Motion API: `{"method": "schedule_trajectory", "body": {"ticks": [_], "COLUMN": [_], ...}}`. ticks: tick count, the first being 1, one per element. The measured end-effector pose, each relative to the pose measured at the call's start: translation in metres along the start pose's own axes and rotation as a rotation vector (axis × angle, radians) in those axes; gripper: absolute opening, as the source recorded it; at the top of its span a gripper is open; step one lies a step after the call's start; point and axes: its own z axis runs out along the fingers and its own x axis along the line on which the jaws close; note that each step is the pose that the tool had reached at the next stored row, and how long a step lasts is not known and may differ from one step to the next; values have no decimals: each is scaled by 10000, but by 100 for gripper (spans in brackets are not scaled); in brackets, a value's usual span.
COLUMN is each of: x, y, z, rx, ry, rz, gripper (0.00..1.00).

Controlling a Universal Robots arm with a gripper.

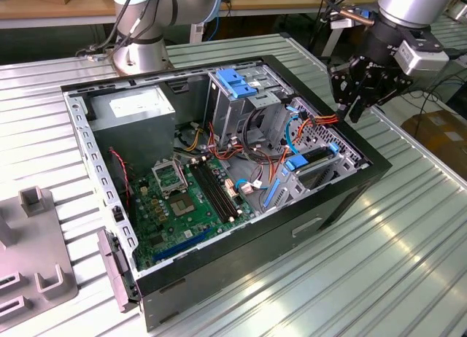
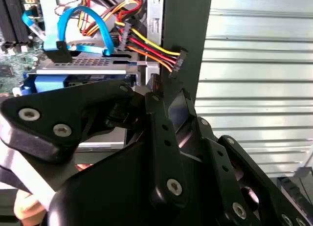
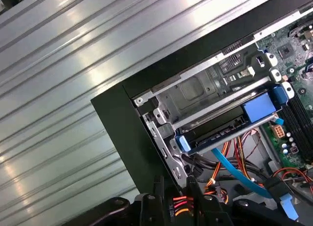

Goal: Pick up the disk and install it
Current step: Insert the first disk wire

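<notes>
Gripper (image 3: 176,187) jaws are part open beside the wired plug (image 3: 177,207); the disk (image 3: 215,134) is sitting in its bay (image 3: 205,91) just ahead of them, turning its long edge toward them.

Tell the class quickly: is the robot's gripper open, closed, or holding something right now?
Gripper: part open, holding nothing, with a black cable plug just by its fingertips.
</notes>
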Motion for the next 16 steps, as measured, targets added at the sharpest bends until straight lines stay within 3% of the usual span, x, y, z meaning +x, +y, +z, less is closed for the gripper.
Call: {"method": "schedule_trajectory", "body": {"ticks": [1, 13, 16], "x": [-15, -50, -72], "y": [-20, -82, -136], "z": [21, 49, 61], "rx": [136, 132, 131], "ry": [269, 271, 271], "rz": [88, 102, 111], "gripper": [33, 33, 33]}}
